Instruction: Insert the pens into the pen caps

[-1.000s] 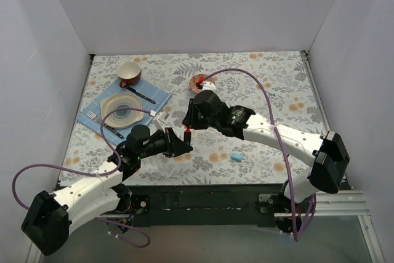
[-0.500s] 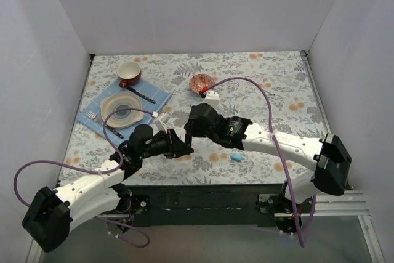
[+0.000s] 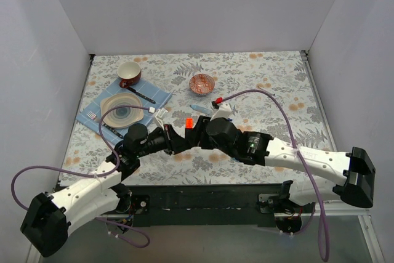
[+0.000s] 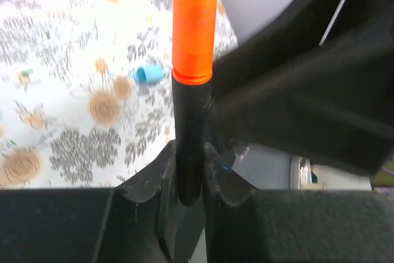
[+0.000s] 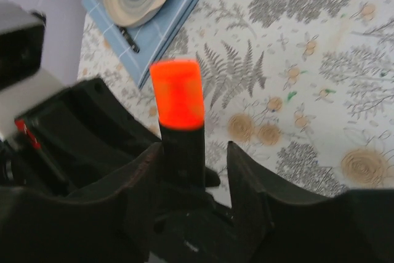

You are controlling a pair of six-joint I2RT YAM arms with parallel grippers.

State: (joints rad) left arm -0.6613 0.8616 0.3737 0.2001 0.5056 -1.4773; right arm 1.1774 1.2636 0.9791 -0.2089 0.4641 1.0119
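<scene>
Orange cap (image 4: 194, 29) on the black marker (image 4: 188, 112), mid-frame, barrel pinched tight in the left gripper (image 4: 189, 157). Right gripper (image 5: 194, 155) straddles it, jaws parted. Best now: press squarely down the barrel's axis, no twisting sideways. Light blue cap (image 4: 149, 73) lies left of it.

Orange cap (image 4: 194, 29) — black marker (image 4: 188, 152)

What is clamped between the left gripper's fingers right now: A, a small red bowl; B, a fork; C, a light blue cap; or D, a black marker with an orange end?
D: the left wrist view shows the left gripper shut on the black marker, its orange end sticking out past the fingers, while the light blue cap lies loose on the floral table.
</scene>
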